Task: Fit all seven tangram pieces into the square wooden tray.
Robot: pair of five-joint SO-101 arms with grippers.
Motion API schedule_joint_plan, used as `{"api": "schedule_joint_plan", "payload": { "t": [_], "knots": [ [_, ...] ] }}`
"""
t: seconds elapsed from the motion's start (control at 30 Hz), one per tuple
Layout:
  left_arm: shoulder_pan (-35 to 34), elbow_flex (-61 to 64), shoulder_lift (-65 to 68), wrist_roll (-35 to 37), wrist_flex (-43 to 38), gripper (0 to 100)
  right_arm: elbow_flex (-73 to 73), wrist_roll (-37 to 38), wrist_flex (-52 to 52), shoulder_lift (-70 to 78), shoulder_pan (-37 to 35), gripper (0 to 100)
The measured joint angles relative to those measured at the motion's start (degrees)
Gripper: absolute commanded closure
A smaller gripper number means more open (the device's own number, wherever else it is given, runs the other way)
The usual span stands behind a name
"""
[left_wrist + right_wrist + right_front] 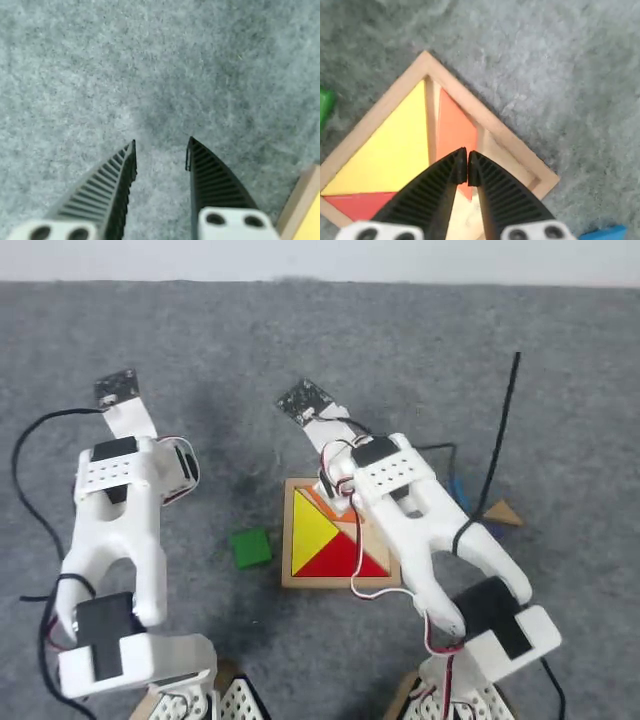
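Right pincer point(467, 161), tips pressed together and empty, sits at the orange piece point(455, 125) in the tray point(395, 92), probably nudging it flush beside yellow point(395, 150) and red point(355, 206). Green point(250, 547) lies outside, near the tray. Left pincer point(161, 150) hangs parted over carpet point(150, 60).

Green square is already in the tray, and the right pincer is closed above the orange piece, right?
Not quite: the high view shows the green square lying on the carpet beside the tray, outside it. The right pincer is closed above the orange piece.
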Motion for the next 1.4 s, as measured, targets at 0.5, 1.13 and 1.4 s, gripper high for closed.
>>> {"api": "schedule_joint_plan", "payload": {
  "t": [0.5,1.13,1.4],
  "knots": [
    [0.2,0.0,0.0,0.0,-1.1,85,0.2,-1.7,-0.9,6.9,0.0,98.0],
    [0.2,0.0,0.0,0.0,-1.1,85,17.1,-3.0,-5.5,-5.7,6.5,98.0],
    [0.2,0.0,0.0,0.0,-1.1,85,27.4,-4.2,-6.2,-15.7,6.6,97.9]
  ]
}}
